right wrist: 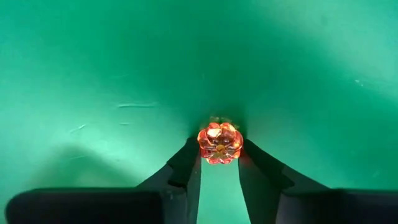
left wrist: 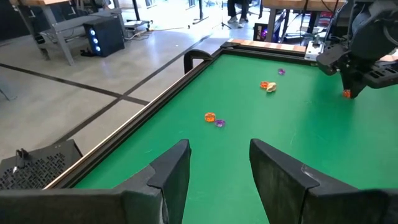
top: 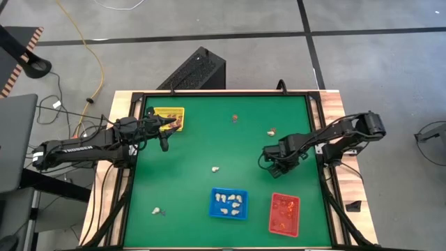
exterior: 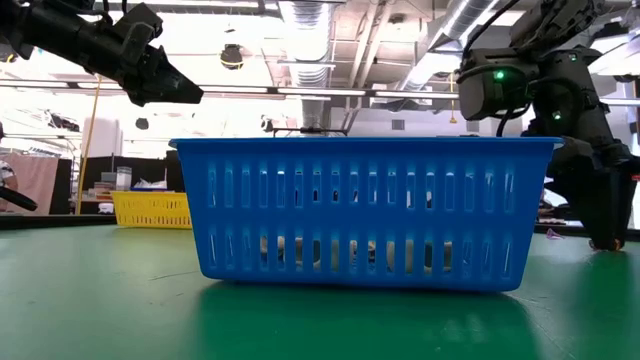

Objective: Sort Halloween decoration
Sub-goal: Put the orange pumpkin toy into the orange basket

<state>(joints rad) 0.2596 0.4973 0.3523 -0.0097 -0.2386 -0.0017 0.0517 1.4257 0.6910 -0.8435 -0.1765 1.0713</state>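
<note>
The right gripper (right wrist: 219, 163) pinches a little orange pumpkin trinket (right wrist: 219, 143) tight between its fingertips, low over the green table (top: 195, 150), a bit above the red tray (top: 285, 213). It should hold on firmly (the trinket is tiny) until it is right over that tray. The left gripper (left wrist: 219, 163) waits open by the yellow tray (top: 169, 115).

From table level, you see the blue tray (exterior: 365, 212) blocking nearly everything behind it, its whitish trinkets (exterior: 300, 248) only slivers through the slots. From above, the trinkets in the yellow tray (top: 169, 113) left of it are too small to identify.
</note>
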